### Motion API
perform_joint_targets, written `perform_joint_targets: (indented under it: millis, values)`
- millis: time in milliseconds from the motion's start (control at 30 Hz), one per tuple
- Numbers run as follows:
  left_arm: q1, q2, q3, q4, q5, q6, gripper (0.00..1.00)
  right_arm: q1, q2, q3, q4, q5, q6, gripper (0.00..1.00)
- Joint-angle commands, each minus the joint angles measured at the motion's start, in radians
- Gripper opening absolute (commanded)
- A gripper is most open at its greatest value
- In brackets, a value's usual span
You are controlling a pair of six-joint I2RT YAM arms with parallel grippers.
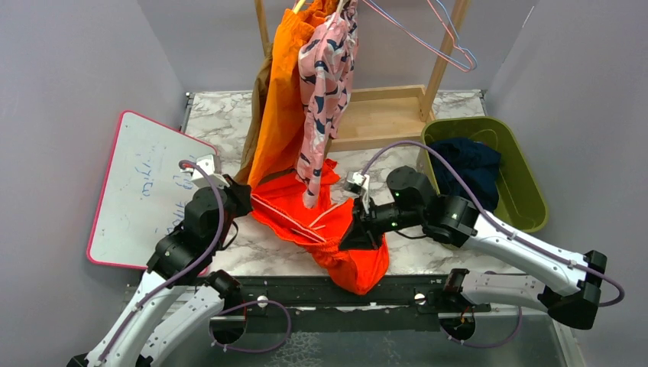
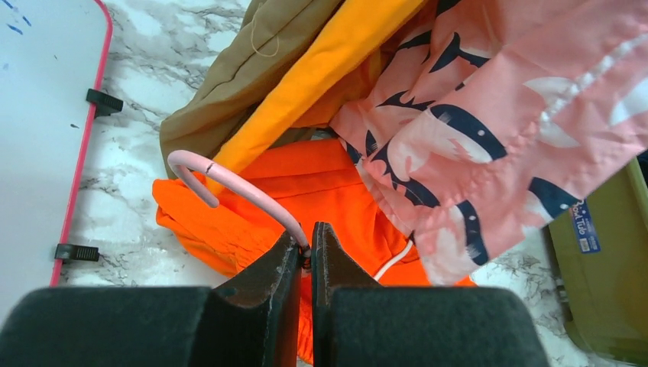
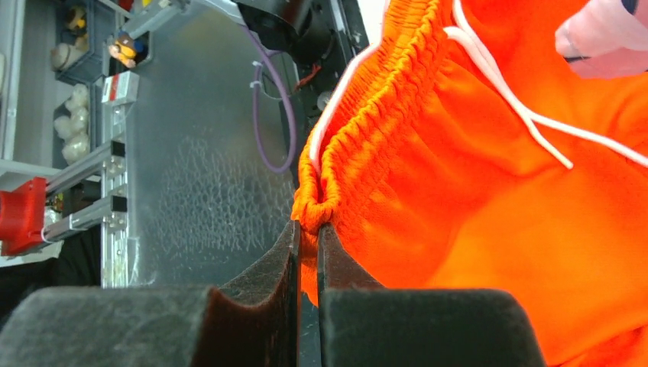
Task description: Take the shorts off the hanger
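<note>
Red-orange shorts are held above the marble table, at 6 o'clock below the hanging pairs. Judged best: the right gripper, clamped on the waistband, pulls toward 4 o'clock while the left gripper, pinched on the hook of the pink hanger, holds firm. Only the left wrist view shows that pinch; the top view hides it.

Matt cloth shorts, seemingly plastic hanger

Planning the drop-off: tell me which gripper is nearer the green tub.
Right. The right gripper, shut on the red-orange shorts, sits left of the green tub; the left gripper, shut on the pink hanger, is farther left, across the shorts.
</note>
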Motion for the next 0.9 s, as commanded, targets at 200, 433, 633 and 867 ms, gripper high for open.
perform_joint_targets:
  millis: [200, 433, 633, 867]
  values:
    - [0.009, -0.041, -0.002, 0.039, -0.002, -0.023, 0.0, 0.005, 0.252, 0.042, -0.132, 0.567, 0.06, 0.01]
    - [0.01, -0.076, -0.026, 0.049, 0.065, -0.018, 0.0, 0.005, 0.324, 0.2, -0.053, 0.748, -0.01, 0.01]
    - [0.009, -0.088, -0.05, 0.089, 0.143, -0.007, 0.0, 0.005, 0.307, 0.352, 0.019, 0.761, -0.124, 0.01]
    - [0.009, -0.088, -0.086, 0.121, 0.202, 0.0, 0.0, 0.004, 0.287, 0.162, 0.033, 0.644, -0.036, 0.01]
